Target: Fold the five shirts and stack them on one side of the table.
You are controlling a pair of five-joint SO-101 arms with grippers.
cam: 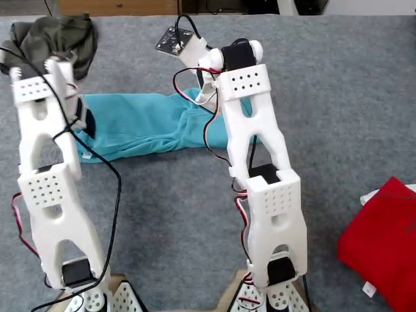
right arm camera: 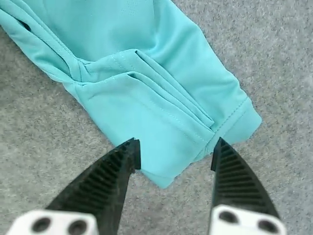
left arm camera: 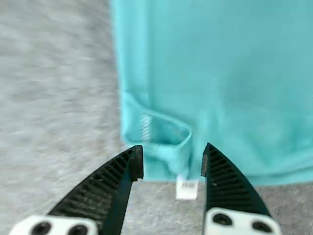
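While poised over the teal shirt [cam: 143, 127], spread wide apart: left gripper [left arm camera: 171, 164] at the end with the white label [left arm camera: 186, 188], right gripper [right arm camera: 173, 156] at the opposite hemmed end. Folded into a long strip, lying across the table's [cam: 338, 97] far middle. At far left corner, bunched olive shirt [cam: 58, 36]; at right edge, red shirt [cam: 383, 244].

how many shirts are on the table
3. A teal shirt lies across the middle, a dark green shirt bunched at the far left corner, a red shirt at the right edge. White cloth beside it may be another.
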